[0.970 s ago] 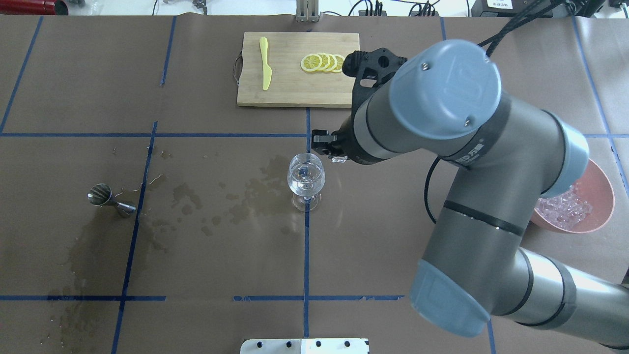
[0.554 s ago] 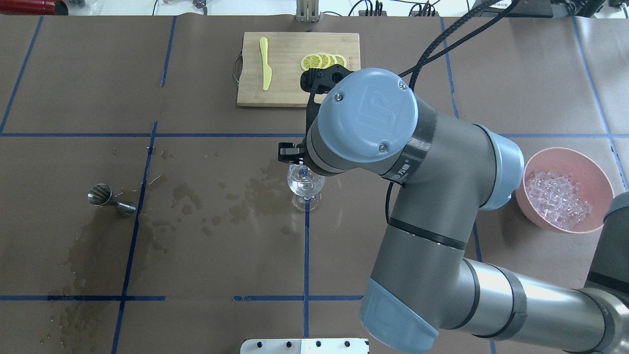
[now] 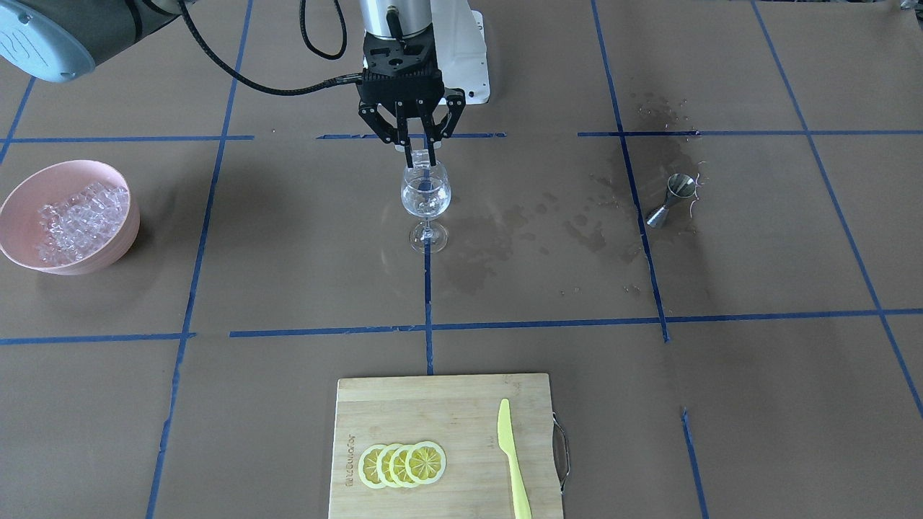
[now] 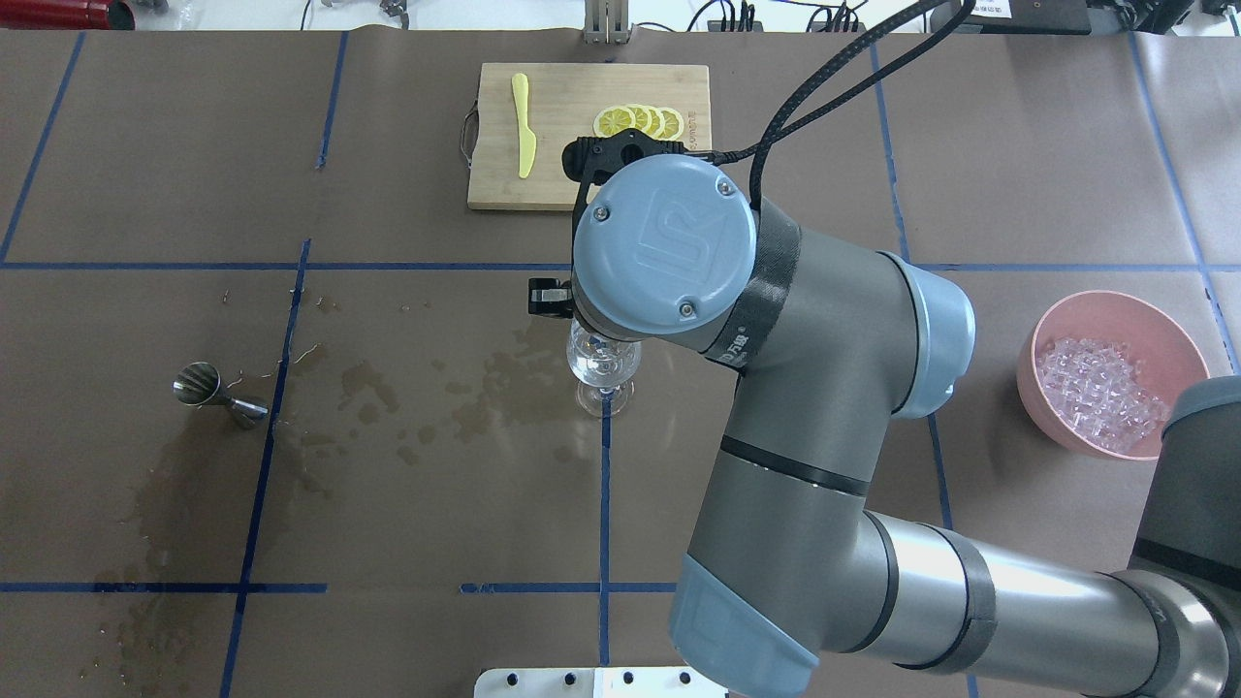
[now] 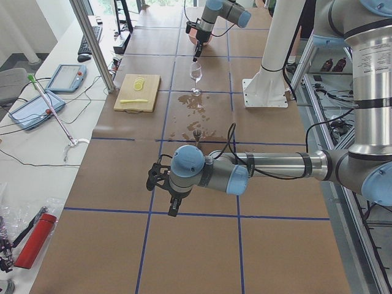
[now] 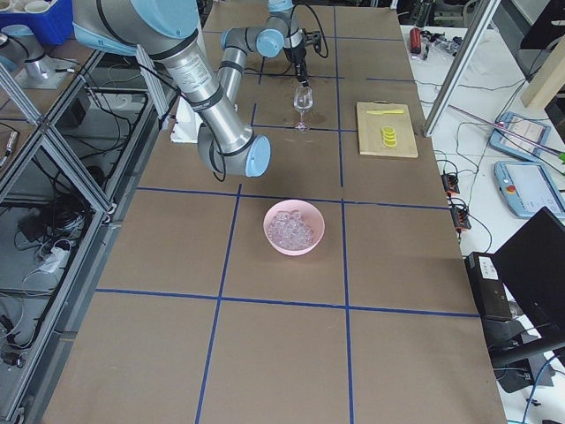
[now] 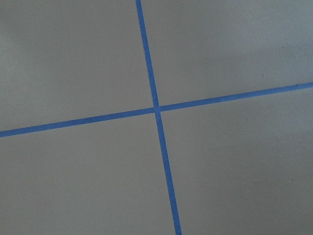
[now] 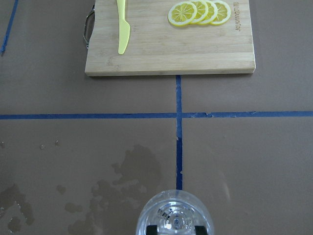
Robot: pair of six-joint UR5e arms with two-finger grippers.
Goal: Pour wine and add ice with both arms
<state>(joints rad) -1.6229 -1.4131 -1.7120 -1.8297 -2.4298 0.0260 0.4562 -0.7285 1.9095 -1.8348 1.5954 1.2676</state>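
In the overhead view, my right arm (image 4: 805,407) hid its gripper. The front-facing view showed my right gripper (image 3: 421,160) at upper centre. Its jaws were narrow on one small clear ice cube (image 8: 174,221), directly above one clear stemmed wine glass (image 3: 440,191) holding the wine (image 3: 425,204).

The heap of ice (image 3: 76,216) filled one pink bowl (image 3: 43,180) at the left edge. One steel jigger (image 3: 670,198) lay on its side at the right. Four lemon slices (image 3: 402,463) and one yellow plastic knife (image 3: 512,461) lay on one bamboo board (image 3: 447,411).

My left gripper (image 5: 173,210) appeared only in the left side view, so its jaw state could not be told.
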